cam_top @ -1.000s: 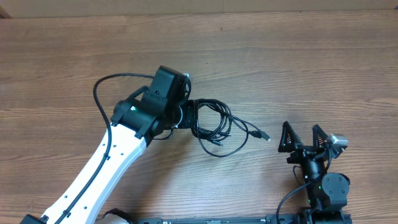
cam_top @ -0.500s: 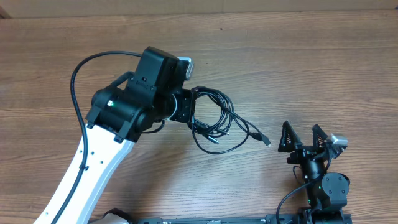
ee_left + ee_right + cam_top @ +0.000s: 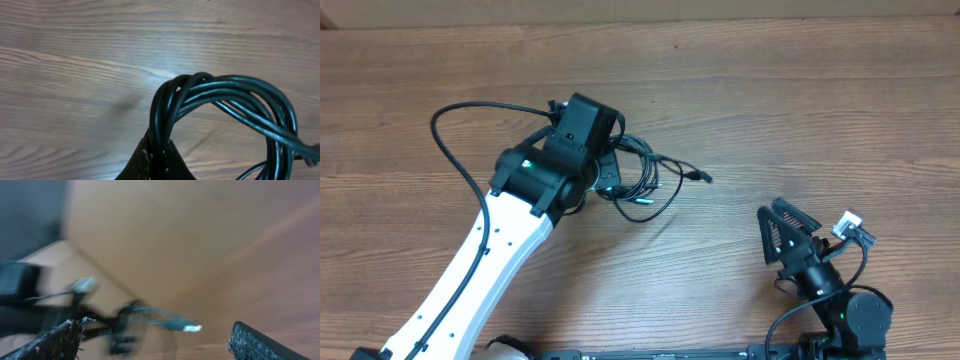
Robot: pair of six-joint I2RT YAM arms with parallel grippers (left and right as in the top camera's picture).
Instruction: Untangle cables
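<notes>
The cables (image 3: 645,178) are a bundle of thin black cords in loops, with a plug end (image 3: 700,176) sticking out to the right. My left gripper (image 3: 607,172) is shut on the bundle's left side and holds it above the table. In the left wrist view the loops (image 3: 220,95) rise out of the shut jaws (image 3: 161,152). My right gripper (image 3: 782,232) is open and empty at the front right. The blurred right wrist view shows the cables (image 3: 145,322) and plug (image 3: 190,327) far ahead between its open fingers (image 3: 155,345).
The wooden table (image 3: 800,110) fills the view. The left arm's own thick black cable (image 3: 455,140) arcs out to the left of the arm.
My left gripper has lifted and pulled the cable bundle up and leftward; the plug end swung from lower right to right of the bundle. My right gripper has turned to the left.
</notes>
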